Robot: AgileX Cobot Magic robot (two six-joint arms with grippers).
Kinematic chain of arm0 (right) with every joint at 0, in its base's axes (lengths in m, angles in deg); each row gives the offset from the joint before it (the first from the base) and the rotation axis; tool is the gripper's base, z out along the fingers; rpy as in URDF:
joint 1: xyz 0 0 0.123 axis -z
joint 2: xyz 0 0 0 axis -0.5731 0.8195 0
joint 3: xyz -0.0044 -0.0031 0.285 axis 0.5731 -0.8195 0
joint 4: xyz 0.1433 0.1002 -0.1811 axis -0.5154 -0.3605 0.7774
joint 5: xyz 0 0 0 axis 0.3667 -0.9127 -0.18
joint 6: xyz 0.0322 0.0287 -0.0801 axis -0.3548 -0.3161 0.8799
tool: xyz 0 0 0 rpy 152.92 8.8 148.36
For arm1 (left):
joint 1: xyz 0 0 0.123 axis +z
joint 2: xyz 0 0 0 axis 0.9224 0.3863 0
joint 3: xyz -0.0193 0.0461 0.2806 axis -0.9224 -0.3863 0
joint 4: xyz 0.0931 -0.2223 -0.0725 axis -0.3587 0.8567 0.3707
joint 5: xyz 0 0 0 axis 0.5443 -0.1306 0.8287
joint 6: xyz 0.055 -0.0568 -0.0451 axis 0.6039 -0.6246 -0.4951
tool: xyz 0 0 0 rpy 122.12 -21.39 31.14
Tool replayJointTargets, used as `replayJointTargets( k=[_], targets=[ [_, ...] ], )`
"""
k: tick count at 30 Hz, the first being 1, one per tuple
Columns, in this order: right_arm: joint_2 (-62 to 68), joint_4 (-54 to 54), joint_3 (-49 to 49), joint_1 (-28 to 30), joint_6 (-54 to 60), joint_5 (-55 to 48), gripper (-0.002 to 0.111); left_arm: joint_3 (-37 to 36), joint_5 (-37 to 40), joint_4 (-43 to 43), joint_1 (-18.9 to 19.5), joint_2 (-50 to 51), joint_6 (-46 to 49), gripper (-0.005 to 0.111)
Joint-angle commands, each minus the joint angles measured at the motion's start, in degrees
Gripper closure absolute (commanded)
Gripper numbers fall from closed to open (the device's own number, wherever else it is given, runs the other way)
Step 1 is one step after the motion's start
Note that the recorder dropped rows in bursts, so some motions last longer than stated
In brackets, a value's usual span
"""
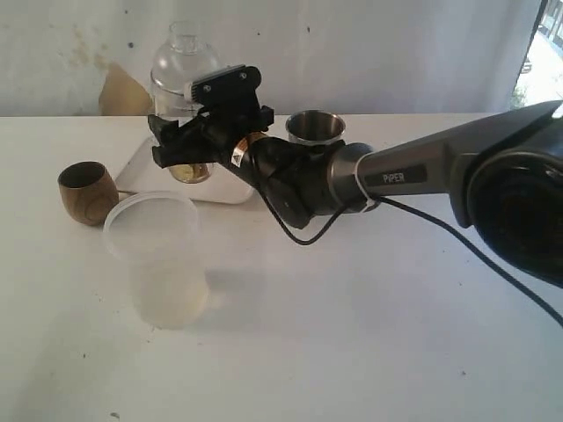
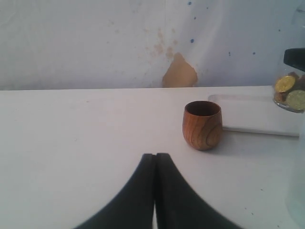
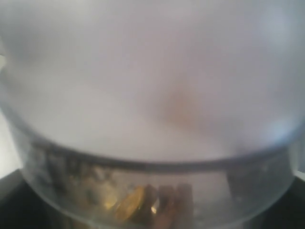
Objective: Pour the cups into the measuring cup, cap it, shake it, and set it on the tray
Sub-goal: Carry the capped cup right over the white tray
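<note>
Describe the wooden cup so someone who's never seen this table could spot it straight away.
Find the white tray on the table, near the wall. Just off its corner, beside the milky plastic tub, stands the wooden cup. It alone is brown, rounded and grained.

The cup [image 1: 88,192] at left in the exterior view is brown wood, grain showing, smooth with a low sheen. The tumbler [image 1: 315,127] at upper centre is shiny bare metal. The measuring cup [image 1: 185,61] is clear glossy plastic; the tub [image 1: 158,259] at lower left is milky translucent plastic. The tray [image 1: 134,172] and the table [image 1: 352,334] are smooth white, the table matt. The left gripper [image 2: 155,156] is matt black.
</note>
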State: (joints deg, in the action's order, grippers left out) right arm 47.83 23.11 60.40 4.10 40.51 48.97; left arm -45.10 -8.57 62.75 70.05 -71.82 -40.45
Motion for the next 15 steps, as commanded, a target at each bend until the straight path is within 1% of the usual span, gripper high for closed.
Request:
replayJointTargets(
  k=[1,2,4,5,7,9,11,12,15],
  targets=[
    [0.6,-3.4,0.7,0.6,0.8,3.9,0.108,-0.3,-0.5,-0.1,-0.1,-0.3,-0.3,0.107],
    [1.1,-3.6,0.7,0.6,1.5,4.1,0.108,-0.3,-0.5,-0.1,-0.1,-0.3,-0.3,0.107],
    [1.2,-4.6,0.7,0.6,6.4,3.9,0.108,-0.3,-0.5,-0.1,-0.1,-0.3,-0.3,0.107],
    [1.2,-4.9,0.7,0.6,11.4,2.1,0.108,-0.3,-0.5,-0.1,-0.1,-0.3,-0.3,0.107],
    [0.8,-6.9,0.7,0.6,17.4,-1.7,0.108,-0.3,-0.5,-0.1,-0.1,-0.3,-0.3,0.107],
    [0.8,-10.4,0.7,0.6,21.0,-3.1,0.108,-0.3,-0.5,-0.1,-0.1,-0.3,-0.3,0.107],
    [0.9,-14.5,0.7,0.6,21.4,-2.7,0.108,-0.3,-0.5,-0.1,-0.1,-0.3,-0.3,0.107],
    [1.2,-16.5,0.7,0.6,21.4,0.0,0.108,-0.3,-0.5,-0.1,-0.1,-0.3,-0.3,0.107],
    [2.5,-16.7,0.7,0.6,18.5,7.0,0.108,-0.3,-0.5,-0.1,-0.1,-0.3,-0.3,0.107]
  ],
)
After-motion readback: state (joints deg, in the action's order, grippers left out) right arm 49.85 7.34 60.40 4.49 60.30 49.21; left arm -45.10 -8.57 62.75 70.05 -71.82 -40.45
